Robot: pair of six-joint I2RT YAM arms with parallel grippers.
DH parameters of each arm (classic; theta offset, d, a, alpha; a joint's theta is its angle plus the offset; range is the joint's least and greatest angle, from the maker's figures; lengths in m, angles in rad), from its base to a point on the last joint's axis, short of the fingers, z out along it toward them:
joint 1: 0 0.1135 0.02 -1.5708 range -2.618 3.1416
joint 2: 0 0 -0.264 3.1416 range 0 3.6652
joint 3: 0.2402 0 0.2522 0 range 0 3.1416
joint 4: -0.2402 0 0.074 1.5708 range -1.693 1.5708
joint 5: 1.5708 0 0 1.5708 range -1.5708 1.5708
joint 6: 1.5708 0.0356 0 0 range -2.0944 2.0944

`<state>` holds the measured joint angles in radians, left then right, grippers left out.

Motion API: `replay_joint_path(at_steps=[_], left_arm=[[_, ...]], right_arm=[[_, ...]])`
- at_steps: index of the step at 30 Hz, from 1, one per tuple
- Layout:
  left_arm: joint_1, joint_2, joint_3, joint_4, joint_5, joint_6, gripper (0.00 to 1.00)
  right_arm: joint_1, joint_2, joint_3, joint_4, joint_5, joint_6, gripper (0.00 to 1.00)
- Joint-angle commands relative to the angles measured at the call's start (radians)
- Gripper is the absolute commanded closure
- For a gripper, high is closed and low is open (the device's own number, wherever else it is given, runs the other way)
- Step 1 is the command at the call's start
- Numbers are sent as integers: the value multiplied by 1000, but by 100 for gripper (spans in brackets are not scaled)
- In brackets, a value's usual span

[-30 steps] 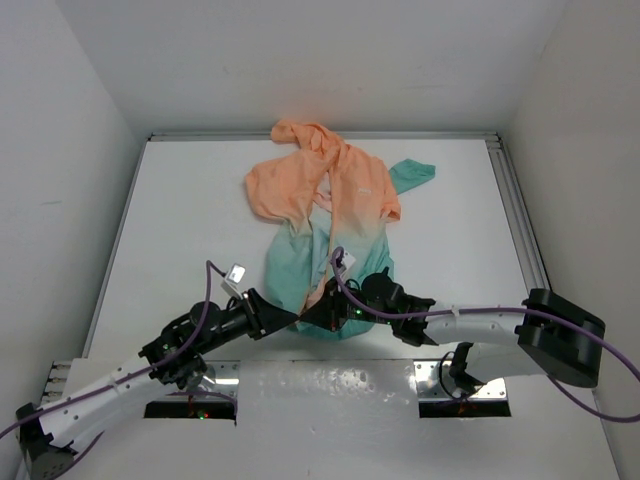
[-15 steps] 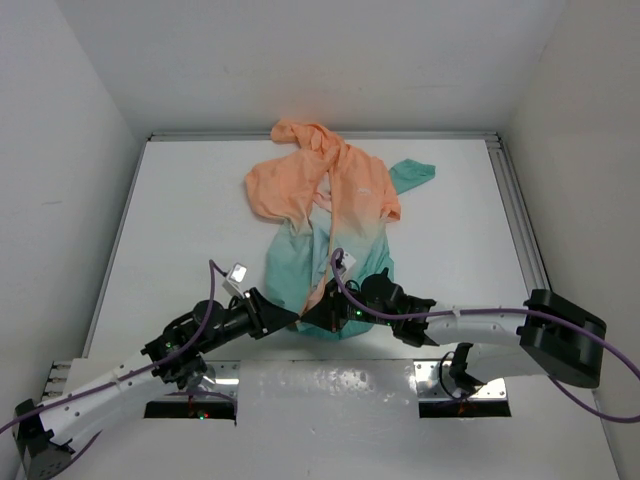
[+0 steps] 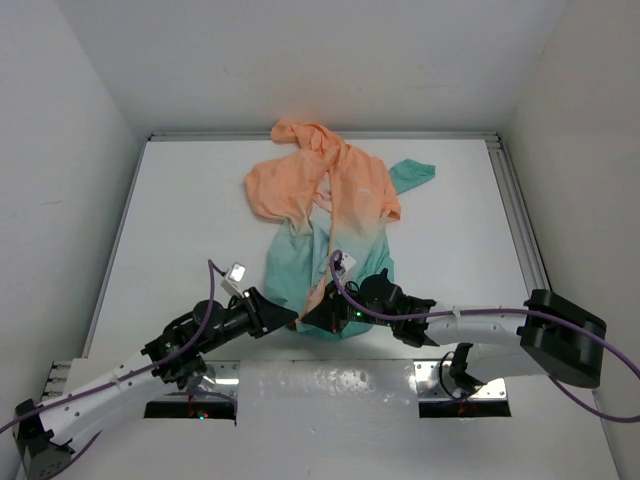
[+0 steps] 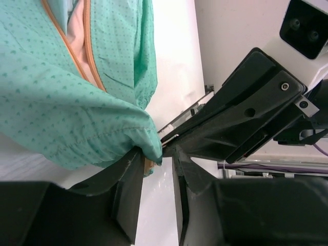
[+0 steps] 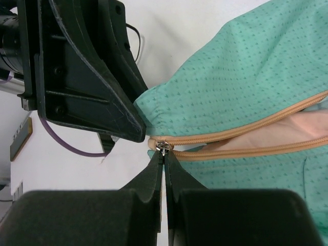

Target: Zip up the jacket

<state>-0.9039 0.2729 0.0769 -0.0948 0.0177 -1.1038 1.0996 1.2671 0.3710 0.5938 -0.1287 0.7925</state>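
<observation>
The jacket (image 3: 325,215) lies flat on the table, peach at the hood and chest, teal at the hem, with its front open. In the right wrist view my right gripper (image 5: 164,154) is shut on the small metal zipper pull (image 5: 164,148) at the bottom end of the orange zipper tape (image 5: 241,128). My left gripper (image 4: 158,154) has its jaws apart, with the teal hem corner (image 4: 151,148) between the tips, against one finger. In the top view both grippers, left (image 3: 290,318) and right (image 3: 314,313), meet at the hem's near edge.
The jacket's teal sleeve cuff (image 3: 412,174) sticks out at the back right. A metal rail (image 3: 515,220) runs along the table's right edge. The right gripper's black body (image 4: 246,123) stands close in front of the left fingers.
Almost nothing. Both grippers stay at the hem; the left gripper has shifted very slightly back from the right one.
</observation>
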Motion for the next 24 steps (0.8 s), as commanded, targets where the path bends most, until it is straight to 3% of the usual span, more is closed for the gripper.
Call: replay_joint_path(at_steps=[1,5,6,7,14,21,24], left_arm=[[-7,6,31,43,-39,21,74],[-6,31,17,76,-24,21,88],[-7,38,20,78,-22,25,97],[-7,48,20,76,-24,27,100],[-6,-49,49,-37,-54,58,100],[-6,-165,126,-239,-62,107,100],[-6,-147,197,-328,-58,143,100]], right_arm=[[9,-11,37,15,9,-18,100],[11,-11,35,18,12,-16,100],[11,-8,39,18,12,-18,100],[11,-8,40,15,12,-19,100],[13,-20,95,-102,87,-65,100],[11,-29,249,-386,446,-186,100],[6,15,336,-466,584,-263,100]])
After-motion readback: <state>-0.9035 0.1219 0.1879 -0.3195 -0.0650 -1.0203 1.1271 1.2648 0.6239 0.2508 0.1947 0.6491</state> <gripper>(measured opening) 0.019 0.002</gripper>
